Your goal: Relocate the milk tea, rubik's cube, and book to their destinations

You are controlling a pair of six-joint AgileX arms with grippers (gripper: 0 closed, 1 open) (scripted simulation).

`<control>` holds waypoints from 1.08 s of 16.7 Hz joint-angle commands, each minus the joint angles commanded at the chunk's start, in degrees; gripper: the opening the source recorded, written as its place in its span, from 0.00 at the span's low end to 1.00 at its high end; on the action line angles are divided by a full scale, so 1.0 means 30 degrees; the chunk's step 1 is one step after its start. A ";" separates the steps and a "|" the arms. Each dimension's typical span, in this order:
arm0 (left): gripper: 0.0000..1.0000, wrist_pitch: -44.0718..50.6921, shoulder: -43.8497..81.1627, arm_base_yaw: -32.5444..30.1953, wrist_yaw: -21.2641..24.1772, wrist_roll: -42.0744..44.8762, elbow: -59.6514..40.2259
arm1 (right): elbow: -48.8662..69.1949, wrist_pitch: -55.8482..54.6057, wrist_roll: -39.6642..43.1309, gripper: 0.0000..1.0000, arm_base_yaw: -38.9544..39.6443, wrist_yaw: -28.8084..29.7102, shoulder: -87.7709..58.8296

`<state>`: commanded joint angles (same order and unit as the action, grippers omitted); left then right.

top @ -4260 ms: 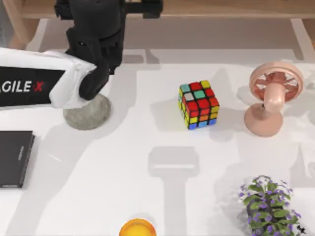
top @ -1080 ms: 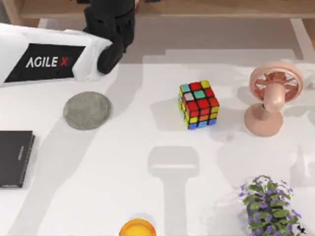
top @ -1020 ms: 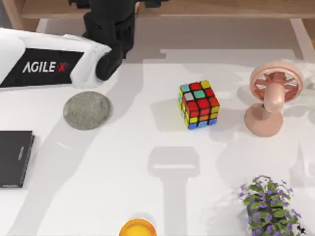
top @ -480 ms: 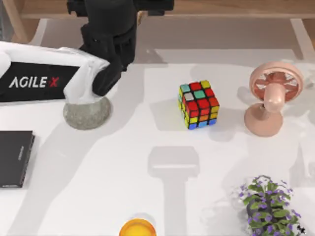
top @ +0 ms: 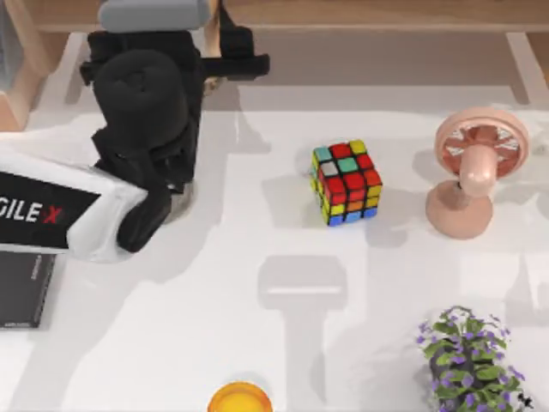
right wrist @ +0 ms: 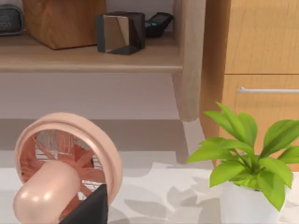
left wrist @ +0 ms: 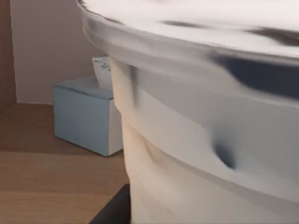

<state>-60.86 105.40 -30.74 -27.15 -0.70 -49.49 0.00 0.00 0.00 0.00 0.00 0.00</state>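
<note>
The milk tea (left wrist: 196, 116) looms close in the left wrist view, its white domed lid above a creamy body, with a dark fingertip (left wrist: 112, 210) beside its base. My left gripper (top: 159, 47) is shut on it at the table's back left, near the shelf. The rubik's cube (top: 346, 182) sits untouched at the table's middle. Behind the cup, the light-blue tissue box (left wrist: 84, 116) with a white side rests on a wooden surface. In the right wrist view, one dark fingertip (right wrist: 91, 207) of my open right gripper shows, holding nothing.
A pink fan (top: 467, 172) stands at the right and a purple flowering plant (top: 472, 360) at the front right. A flat black slab (top: 21, 292) lies at the left edge, an orange-yellow round thing (top: 240, 399) at the front. A wooden shelf (top: 343, 13) runs along the back.
My left arm came forward and leftward from the back edge. It now covers the grey round pad that lay bare a second ago. The cube has not moved.
</note>
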 joint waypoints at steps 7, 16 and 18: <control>0.00 -0.3938 0.1205 0.2176 0.2212 -0.0013 0.5185 | 0.0000 0.0000 0.0000 1.00 0.0000 0.0000 0.0000; 0.00 -0.4757 0.1747 0.2440 0.2552 0.0008 0.5603 | 0.0000 0.0000 0.0000 1.00 0.0000 0.0000 0.0000; 0.00 -0.5508 0.2432 0.2463 0.2570 0.0000 0.5618 | 0.0000 0.0000 0.0000 1.00 0.0000 0.0000 0.0000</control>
<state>-77.38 112.70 -23.35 -19.44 -0.70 -32.63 0.00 0.00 0.00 0.00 0.00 0.00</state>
